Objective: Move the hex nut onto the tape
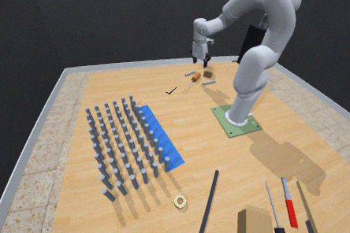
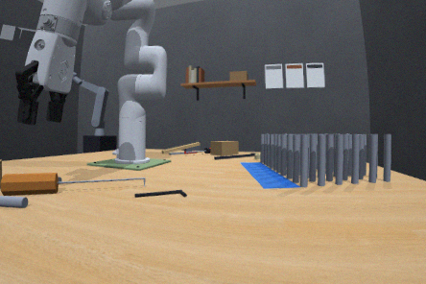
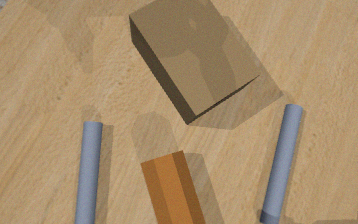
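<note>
Overhead, the gripper (image 1: 200, 61) hangs with fingers spread wide and empty above the pick's handle (image 1: 195, 76). Presumably the nut sits hidden among the spacers (image 1: 125, 143) beside the tape (image 1: 162, 137); I cannot see it.

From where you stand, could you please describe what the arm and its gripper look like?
The arm is smooth, rounded and light grey-white, built of thick tubular links with thin seam lines at the joints. It rises from a round white flange bolted to a green square base plate. The gripper has a pale grey body with small dark screw marks and two black, blocky fingers. No loose cables show.
</note>
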Controlling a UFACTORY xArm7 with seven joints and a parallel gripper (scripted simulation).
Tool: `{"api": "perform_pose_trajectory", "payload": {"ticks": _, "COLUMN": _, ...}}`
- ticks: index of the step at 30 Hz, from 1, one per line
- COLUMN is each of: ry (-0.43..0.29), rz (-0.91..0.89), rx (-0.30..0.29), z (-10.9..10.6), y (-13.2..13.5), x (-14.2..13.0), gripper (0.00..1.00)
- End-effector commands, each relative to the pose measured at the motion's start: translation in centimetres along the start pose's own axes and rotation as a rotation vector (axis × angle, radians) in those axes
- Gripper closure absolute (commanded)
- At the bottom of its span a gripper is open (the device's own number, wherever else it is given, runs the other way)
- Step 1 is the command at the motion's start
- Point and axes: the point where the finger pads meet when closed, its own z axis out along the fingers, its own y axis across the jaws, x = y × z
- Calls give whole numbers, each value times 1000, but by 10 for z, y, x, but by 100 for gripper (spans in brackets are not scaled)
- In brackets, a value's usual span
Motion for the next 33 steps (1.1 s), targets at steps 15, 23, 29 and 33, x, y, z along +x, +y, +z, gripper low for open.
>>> {"api": "perform_pose_trajectory", "payload": {"ticks": 15, "ry": -132, "rz": -274, "rx": 101, "z": -4, "y": -14, "x": 10, "gripper": 0}}
{"api": "perform_pose_trajectory", "payload": {"ticks": 23, "ry": -146, "rz": -307, "rx": 114, "z": -5, "y": -16, "x": 11, "gripper": 0}}
{"api": "perform_pose_trajectory", "payload": {"ticks": 29, "ry": -146, "rz": -308, "rx": 114, "z": -5, "y": -16, "x": 11, "gripper": 0}}
{"api": "perform_pose_trajectory", "payload": {"ticks": 33, "ry": -146, "rz": -308, "rx": 114, "z": -5, "y": -16, "x": 11, "gripper": 0}}
